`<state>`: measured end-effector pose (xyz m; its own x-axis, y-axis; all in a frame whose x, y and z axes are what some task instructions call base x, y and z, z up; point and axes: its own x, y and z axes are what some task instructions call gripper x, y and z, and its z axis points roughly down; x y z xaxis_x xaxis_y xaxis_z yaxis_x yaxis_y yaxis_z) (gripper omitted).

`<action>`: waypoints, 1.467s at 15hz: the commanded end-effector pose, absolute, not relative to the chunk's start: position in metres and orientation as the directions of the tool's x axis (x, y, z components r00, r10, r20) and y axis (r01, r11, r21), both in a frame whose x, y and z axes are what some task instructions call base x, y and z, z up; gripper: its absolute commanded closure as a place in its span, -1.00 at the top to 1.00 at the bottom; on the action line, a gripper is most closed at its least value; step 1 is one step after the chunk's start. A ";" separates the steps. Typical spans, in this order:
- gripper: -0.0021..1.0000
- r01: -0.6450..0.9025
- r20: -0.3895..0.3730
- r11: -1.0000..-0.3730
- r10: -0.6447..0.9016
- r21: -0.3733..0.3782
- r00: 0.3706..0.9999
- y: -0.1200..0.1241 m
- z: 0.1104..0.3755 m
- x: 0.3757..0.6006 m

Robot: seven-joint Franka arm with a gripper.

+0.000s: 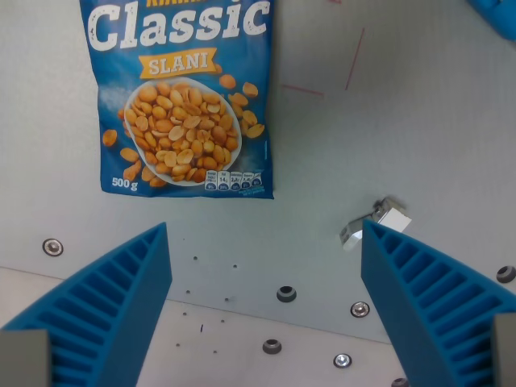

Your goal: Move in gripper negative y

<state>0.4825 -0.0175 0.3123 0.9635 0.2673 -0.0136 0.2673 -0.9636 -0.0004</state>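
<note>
My gripper [266,234] is open, its two blue ribbed fingers rising from the bottom corners of the wrist view, one finger [113,298] at the left and the other finger [427,298] at the right. Nothing lies between them but bare table. A blue peanut bag [184,97] marked "Classic SLANI 500 g" lies flat on the grey table at the upper left, beyond the left finger and apart from it. Its top is cut off by the frame.
A small white and metal clip-like piece [375,222] lies just beyond the right fingertip. Thin red lines [355,60] mark the table at upper right. Bolts and holes [286,293] dot the metal plate below. A blue object [496,16] shows in the top right corner.
</note>
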 end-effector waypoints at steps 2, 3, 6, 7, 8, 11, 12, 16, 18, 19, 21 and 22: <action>1.00 0.267 -0.008 -0.964 0.267 0.001 0.964 -0.008 0.315 0.480; 1.00 0.267 -0.008 -0.964 0.267 0.001 0.964 -0.003 0.315 0.479; 1.00 0.267 -0.008 -0.964 0.267 0.001 0.964 0.011 0.315 0.475; 1.00 0.267 -0.008 -0.964 0.267 0.001 0.964 0.016 0.315 0.473; 1.00 0.267 -0.008 -0.964 0.267 0.001 0.964 0.021 0.315 0.472; 1.00 0.267 -0.008 -0.964 0.267 0.001 0.964 0.035 0.315 0.468; 1.00 0.267 -0.008 -0.964 0.267 0.001 0.964 0.040 0.315 0.467; 1.00 0.267 -0.008 -0.964 0.267 0.001 0.964 0.059 0.315 0.461; 1.00 0.267 -0.008 -0.964 0.267 0.001 0.964 0.069 0.315 0.459; 1.00 0.267 -0.008 -0.964 0.267 0.001 0.964 0.074 0.315 0.457; 1.00 0.267 -0.008 -0.964 0.267 0.001 0.964 0.083 0.315 0.455; 1.00 0.267 -0.008 -0.964 0.267 0.001 0.964 0.088 0.315 0.453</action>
<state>0.4652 0.0871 0.3088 0.9569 0.2853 -0.0537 0.2853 -0.9584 -0.0087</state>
